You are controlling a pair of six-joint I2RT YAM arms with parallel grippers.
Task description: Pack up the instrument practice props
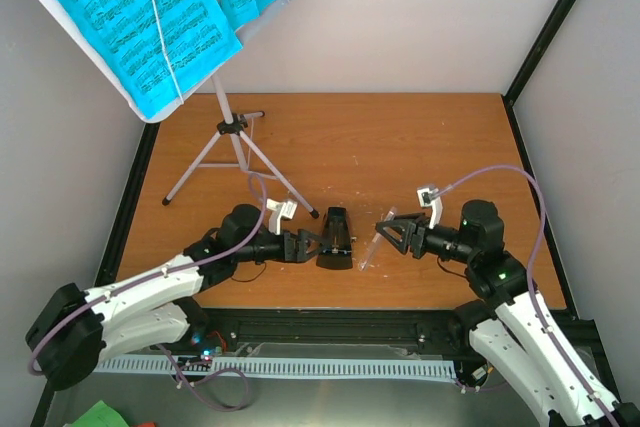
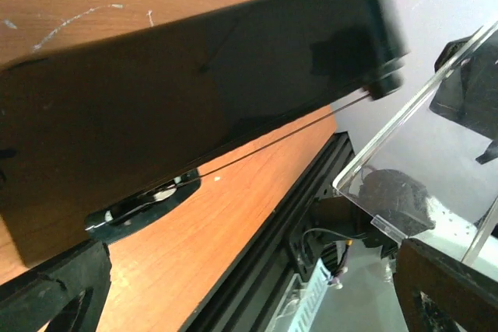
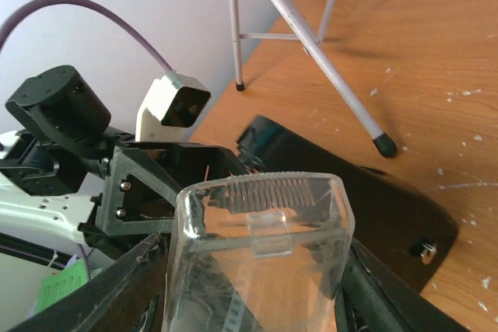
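Gripping clear cover (image 3: pixel 264 242) w/ R hand (image 1: pixel 388 228), nr metronome (image 1: pixel 337 237).

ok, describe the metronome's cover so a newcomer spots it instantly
Look at the wooden table, near its front edge, just right of centre. The clear plastic cover is held in the right gripper, beside the black metronome. It is the only see-through thing there.

No words or numbers are showing clearly enough to read; the cyan sheet-music pages (image 1: pixel 130 17) on the music stand (image 1: pixel 232 128) are carrying printed notes too small to make out.
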